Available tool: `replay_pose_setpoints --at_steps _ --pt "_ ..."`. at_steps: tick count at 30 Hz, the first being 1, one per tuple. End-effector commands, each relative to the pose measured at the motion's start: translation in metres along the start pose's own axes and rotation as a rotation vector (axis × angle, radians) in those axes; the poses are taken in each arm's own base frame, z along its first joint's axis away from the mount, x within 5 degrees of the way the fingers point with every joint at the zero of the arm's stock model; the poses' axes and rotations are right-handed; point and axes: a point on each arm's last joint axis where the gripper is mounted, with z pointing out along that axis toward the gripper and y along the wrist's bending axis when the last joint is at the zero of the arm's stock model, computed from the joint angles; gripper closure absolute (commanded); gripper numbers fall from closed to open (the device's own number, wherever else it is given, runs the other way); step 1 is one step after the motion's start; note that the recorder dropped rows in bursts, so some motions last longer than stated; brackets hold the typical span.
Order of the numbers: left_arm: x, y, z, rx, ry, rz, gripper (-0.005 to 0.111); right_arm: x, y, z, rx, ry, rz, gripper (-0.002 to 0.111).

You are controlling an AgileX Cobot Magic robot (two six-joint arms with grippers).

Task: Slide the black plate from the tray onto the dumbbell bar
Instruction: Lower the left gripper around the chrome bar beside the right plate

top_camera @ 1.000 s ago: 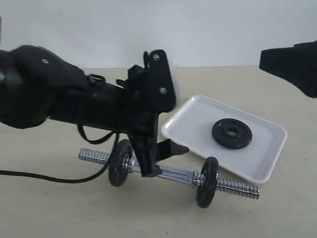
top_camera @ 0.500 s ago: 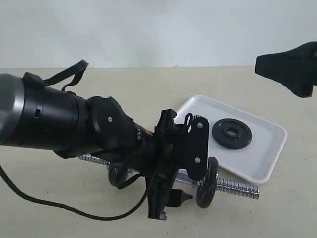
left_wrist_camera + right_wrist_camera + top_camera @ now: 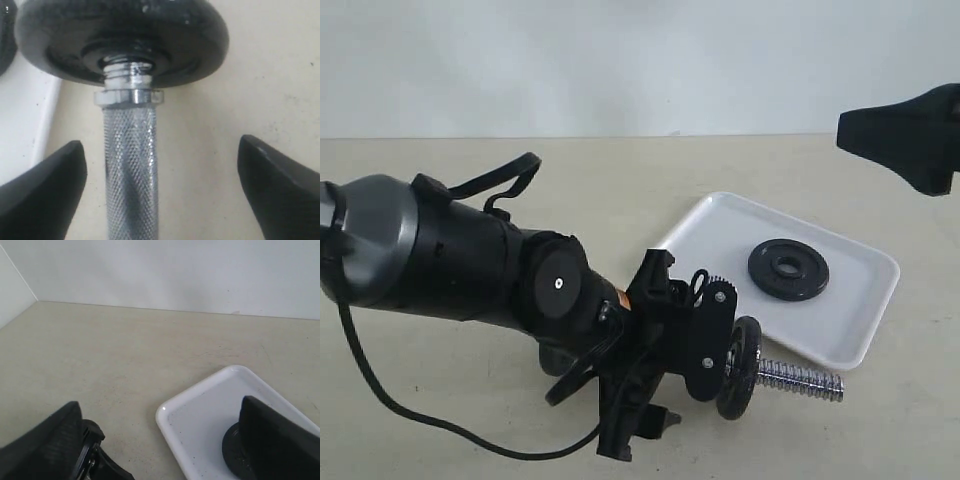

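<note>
The black plate (image 3: 787,269) lies in the tray (image 3: 710,250) ahead of the wide-spread right gripper (image 3: 159,402). The left gripper (image 3: 160,142) — also wide — straddles the dumbbell bar (image 3: 130,170).

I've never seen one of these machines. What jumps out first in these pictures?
The big black left arm fills the foreground of the exterior view, its open gripper straddling the chrome dumbbell bar without touching it. Farther back, to the right, a black plate lies flat in a white tray.
</note>
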Motion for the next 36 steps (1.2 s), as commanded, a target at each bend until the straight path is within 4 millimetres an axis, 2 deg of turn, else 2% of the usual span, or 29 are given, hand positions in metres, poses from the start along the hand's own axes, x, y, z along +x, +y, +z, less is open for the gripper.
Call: replay_pose_setpoints --at_steps 1,6,16,29,36 --pt "-0.003 0.004 0.001 -0.045 -0.006 -0.002 0.031 0.0 -0.002 0.0 0.009 0.0 -0.004 0.031" --pt "-0.003 0.006 0.003 -0.069 -0.006 -0.002 0.031 0.0 -0.002 0.0 0.009 0.0 -0.004 0.031" --pt "0.006 0.002 0.024 -0.088 0.027 0.002 0.031 0.0 -0.002 0.0 0.009 0.0 -0.004 0.031" --pt "0.007 0.002 0.027 -0.099 0.03 0.0 0.031 0.0 -0.002 0.0 0.011 -0.001 -0.004 0.031" --pt "0.015 -0.006 0.043 -0.068 0.059 -0.013 0.031 0.0 -0.002 0.0 0.011 -0.001 -0.004 0.031"
